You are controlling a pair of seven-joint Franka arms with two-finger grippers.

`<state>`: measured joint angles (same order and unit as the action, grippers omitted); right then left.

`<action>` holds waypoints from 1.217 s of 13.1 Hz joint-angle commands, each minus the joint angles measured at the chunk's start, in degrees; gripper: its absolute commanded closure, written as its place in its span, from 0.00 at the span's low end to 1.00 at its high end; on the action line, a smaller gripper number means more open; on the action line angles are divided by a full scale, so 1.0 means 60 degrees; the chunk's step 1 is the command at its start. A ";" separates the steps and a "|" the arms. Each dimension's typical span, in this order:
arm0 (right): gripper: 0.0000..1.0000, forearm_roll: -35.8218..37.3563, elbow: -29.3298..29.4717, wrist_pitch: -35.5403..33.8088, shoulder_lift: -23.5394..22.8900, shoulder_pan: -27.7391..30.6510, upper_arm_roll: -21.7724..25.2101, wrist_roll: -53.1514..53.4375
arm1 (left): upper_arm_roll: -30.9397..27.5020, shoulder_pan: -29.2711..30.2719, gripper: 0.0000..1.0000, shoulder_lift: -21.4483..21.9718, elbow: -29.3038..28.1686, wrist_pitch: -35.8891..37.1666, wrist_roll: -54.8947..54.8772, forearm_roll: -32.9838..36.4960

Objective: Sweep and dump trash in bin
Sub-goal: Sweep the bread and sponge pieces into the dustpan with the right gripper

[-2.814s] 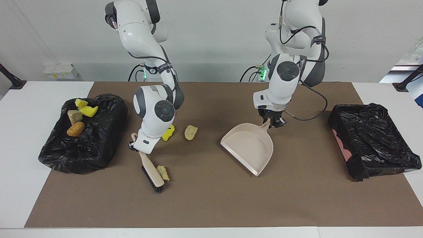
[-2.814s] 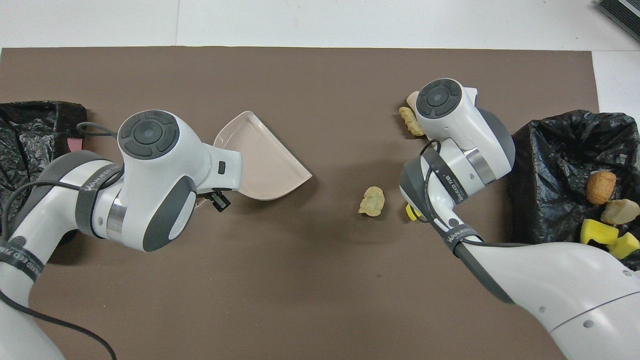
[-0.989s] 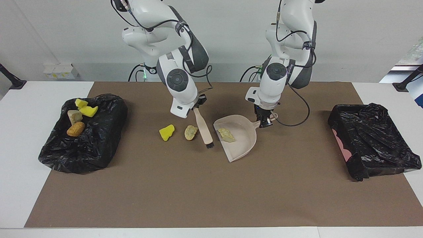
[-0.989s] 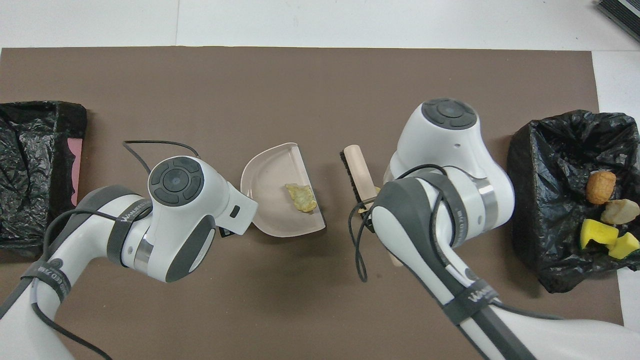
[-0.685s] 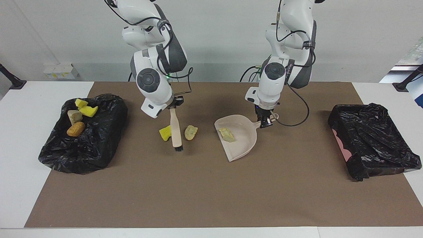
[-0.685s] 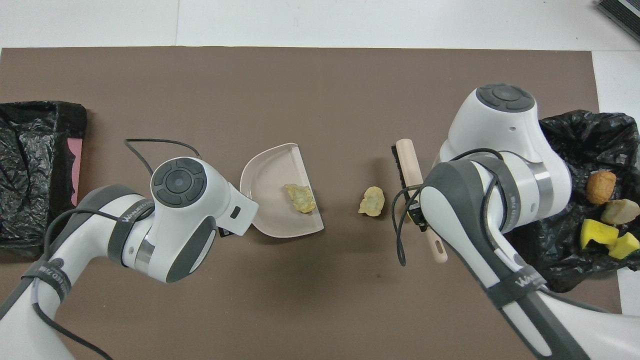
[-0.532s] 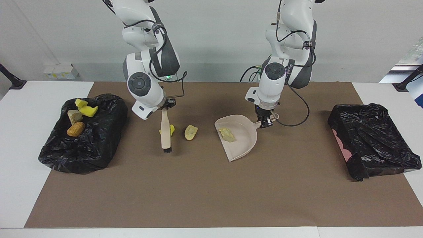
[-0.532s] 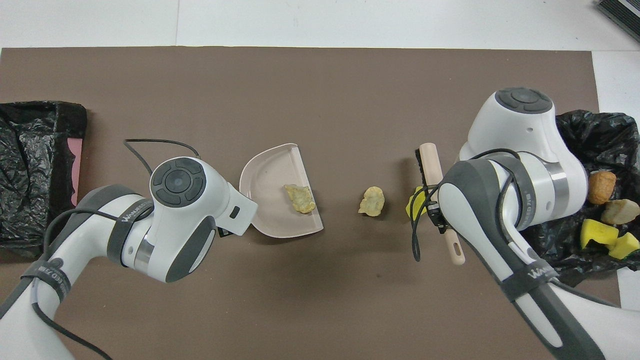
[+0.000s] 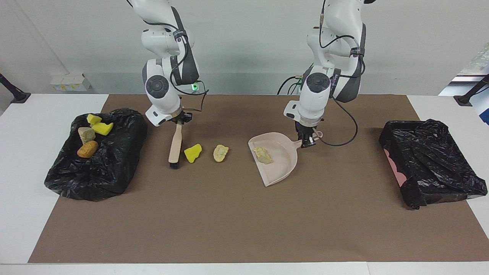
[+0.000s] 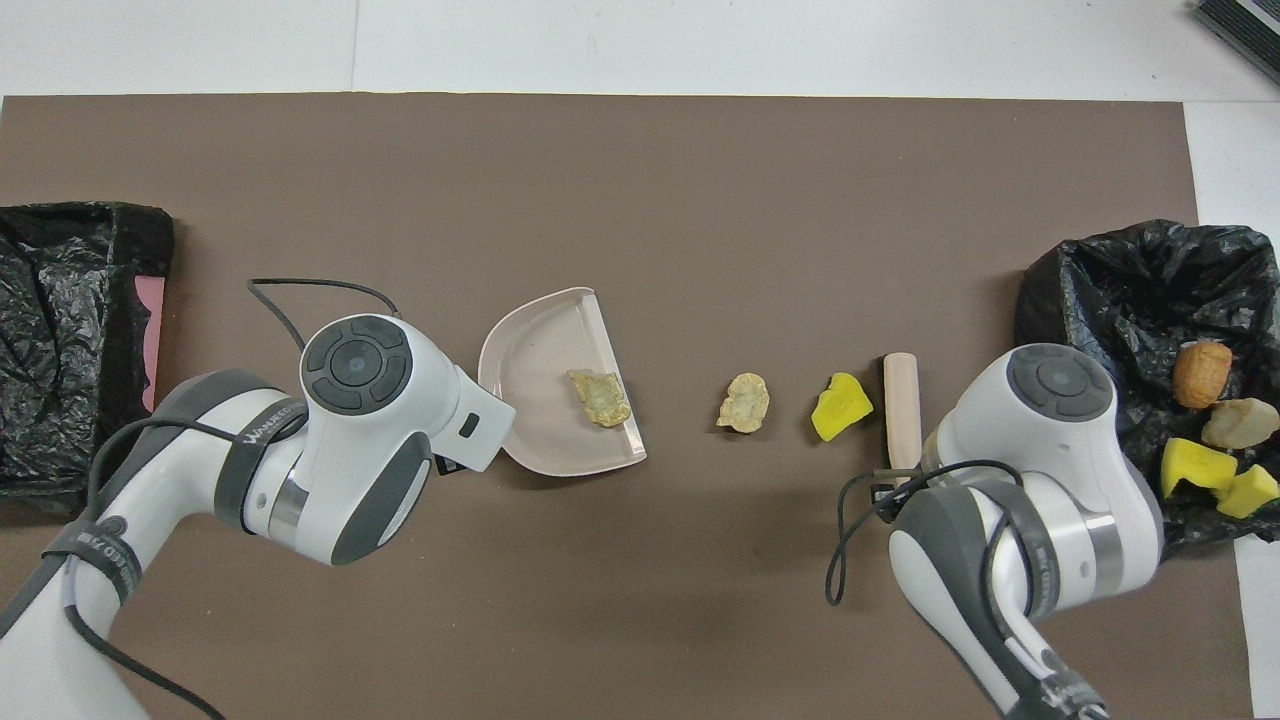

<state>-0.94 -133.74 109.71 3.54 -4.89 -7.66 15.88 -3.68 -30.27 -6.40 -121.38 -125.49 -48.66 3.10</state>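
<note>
My right gripper (image 9: 179, 119) is shut on the handle of the beige brush (image 9: 175, 147). The brush hangs with its bristles low at the mat, beside a yellow sponge chunk (image 9: 192, 153) on the side toward the right arm's end. A cream foam piece (image 9: 220, 152) lies between that chunk and the beige dustpan (image 9: 280, 168). My left gripper (image 9: 306, 140) is shut on the dustpan's handle. The pan rests on the mat and holds one cream scrap (image 9: 263, 155). The overhead view shows the brush (image 10: 901, 405), chunk (image 10: 840, 406), piece (image 10: 744, 402) and pan (image 10: 530, 350) in a row.
A black bag-lined bin (image 9: 107, 172) at the right arm's end holds several scraps: yellow chunks (image 9: 102, 128), a cream piece (image 9: 86, 134) and an orange-brown lump (image 9: 87, 149). Another black-lined bin (image 9: 431, 168) stands at the left arm's end. A brown mat (image 9: 244, 221) covers the table.
The brush swept one cream scrap into the dustpan, then swung back over the two loose scraps to beside the yellow chunk. The dustpan turned to meet it and has since stayed still.
</note>
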 commanded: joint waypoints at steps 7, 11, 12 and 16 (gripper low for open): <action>1.00 -0.0898 0.1763 0.0773 -0.1670 -0.2565 -0.0100 0.2214 | -0.0032 -0.0024 1.00 0.0306 -0.0381 0.0070 -0.0123 0.0173; 1.00 -0.1966 0.3317 0.0861 -0.2741 -0.3869 -0.0100 0.2231 | -0.0032 0.0020 1.00 0.0306 -0.0381 0.0056 -0.0123 0.0173; 1.00 -0.2171 0.3553 0.0774 -0.2801 -0.4017 -0.0100 0.2028 | -0.0032 0.0020 1.00 0.0306 -0.0381 0.0012 -0.0137 0.0173; 1.00 -0.3184 0.3628 0.0700 -0.2787 -0.4092 -0.0319 0.0049 | -0.0032 0.0035 1.00 0.0291 -0.0395 -0.0047 -0.0138 0.0173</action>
<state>-18.00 -113.03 114.97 -12.76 -30.17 -9.23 20.15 -3.76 -30.26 -6.40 -121.53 -125.46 -48.66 3.10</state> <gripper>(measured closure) 0.736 0.687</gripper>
